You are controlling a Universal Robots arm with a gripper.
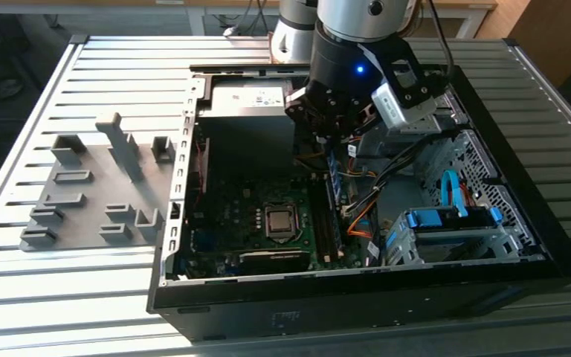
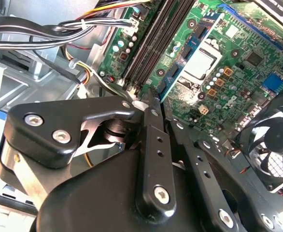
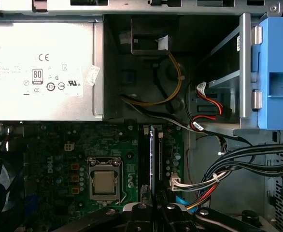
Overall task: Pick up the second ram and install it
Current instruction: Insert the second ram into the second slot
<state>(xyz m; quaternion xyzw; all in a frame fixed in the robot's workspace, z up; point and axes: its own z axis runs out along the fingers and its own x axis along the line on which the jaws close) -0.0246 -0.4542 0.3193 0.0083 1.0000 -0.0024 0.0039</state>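
Exterior view: the arm reaches down into the open computer case [image 1: 523, 245], and the gripper [image 1: 331, 140] hangs over the memory slots on the green motherboard [image 1: 236, 216]. Its jaws are clenched on the second ram [image 1: 333, 172], a thin blue stick that runs lengthwise from between the jaws along the slots, standing on its long edge. Beside the case, on the exterior view's left, a gray holder tray [image 1: 87, 193] with upright blocks rests on the slatted table [image 1: 47, 297].

In the second wrist view the gripper [image 2: 153, 99] has its two black fingers [image 2: 151, 140] drawn together, and the blue edge of the ram [image 2: 166, 86] sticks out just past their tips, right above the dark slots [image 2: 153, 36]. The processor socket [image 2: 199, 60] lies just beside those slots, and a black fan [image 2: 276, 145] sits farther off.

In the first wrist view the ram [image 3: 151, 154] shows edge-on, running straight out from between the fingertips and lined up with the slots. The processor socket [image 3: 104, 181] sits to one side of it, bundled cables [image 3: 228, 169] to the other, and the silver power supply [image 3: 40, 72] beyond its far end.
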